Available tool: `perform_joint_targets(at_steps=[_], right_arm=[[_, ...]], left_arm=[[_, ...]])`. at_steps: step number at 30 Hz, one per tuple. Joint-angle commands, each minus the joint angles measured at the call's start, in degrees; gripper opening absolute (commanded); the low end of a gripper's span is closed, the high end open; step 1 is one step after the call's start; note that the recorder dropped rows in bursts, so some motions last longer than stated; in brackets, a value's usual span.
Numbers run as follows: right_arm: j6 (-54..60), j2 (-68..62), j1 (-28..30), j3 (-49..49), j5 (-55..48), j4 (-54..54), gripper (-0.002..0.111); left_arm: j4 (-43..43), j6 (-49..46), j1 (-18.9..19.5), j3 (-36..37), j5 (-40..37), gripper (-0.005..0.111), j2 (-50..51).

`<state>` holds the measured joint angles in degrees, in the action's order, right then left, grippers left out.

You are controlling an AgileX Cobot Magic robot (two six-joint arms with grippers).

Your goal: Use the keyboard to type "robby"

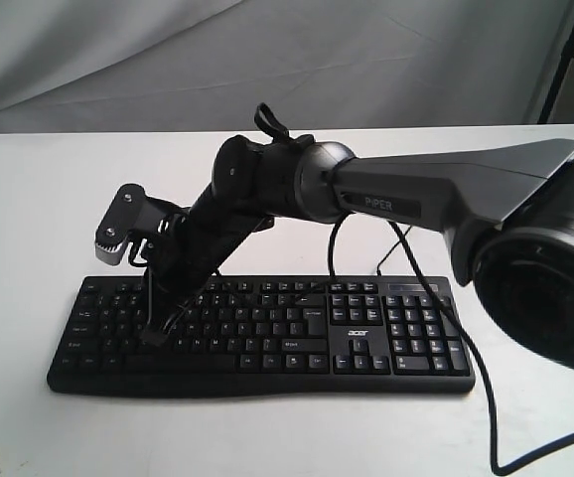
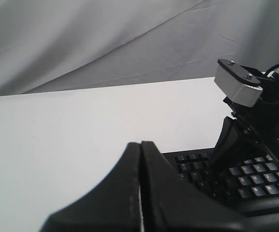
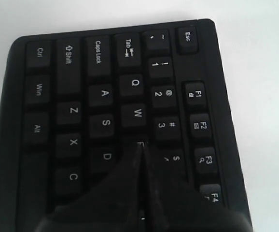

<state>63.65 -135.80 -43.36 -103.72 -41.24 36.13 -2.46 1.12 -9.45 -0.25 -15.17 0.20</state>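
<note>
The black keyboard (image 1: 297,343) with a white "acer" logo lies across the front of the white table. My right arm reaches over from the right to the keyboard's left end. Its right gripper (image 1: 154,328) is shut and empty, pointing down at the letter keys. In the right wrist view the right gripper (image 3: 140,146) has its tip at the E key, between W, D and 3 on the keyboard (image 3: 72,111). The keys past E are hidden under the fingers. My left gripper (image 2: 140,144) is shut and empty, well above the table beside the left end of the keyboard (image 2: 255,180).
A black cable (image 1: 466,348) runs from behind the keyboard over its right end to the table's front right. The right arm's grey link (image 1: 446,189) spans above the number pad. A grey cloth backdrop (image 1: 267,60) hangs behind the white table (image 1: 29,199).
</note>
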Motion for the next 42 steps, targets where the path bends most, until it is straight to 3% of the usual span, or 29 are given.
perform_joint_targets(at_steps=[1, 42], right_arm=[[-0.41, 0.24, -0.08, -0.36, 0.07, -0.18, 0.000], [-1.31, -0.54, -0.08, -0.36, 0.12, -2.13, 0.000]], left_arm=[[-0.27, 0.16, -0.36, 0.25, 0.31, 0.000, -0.20], [-0.27, 0.16, -0.36, 0.25, 0.31, 0.000, -0.20]])
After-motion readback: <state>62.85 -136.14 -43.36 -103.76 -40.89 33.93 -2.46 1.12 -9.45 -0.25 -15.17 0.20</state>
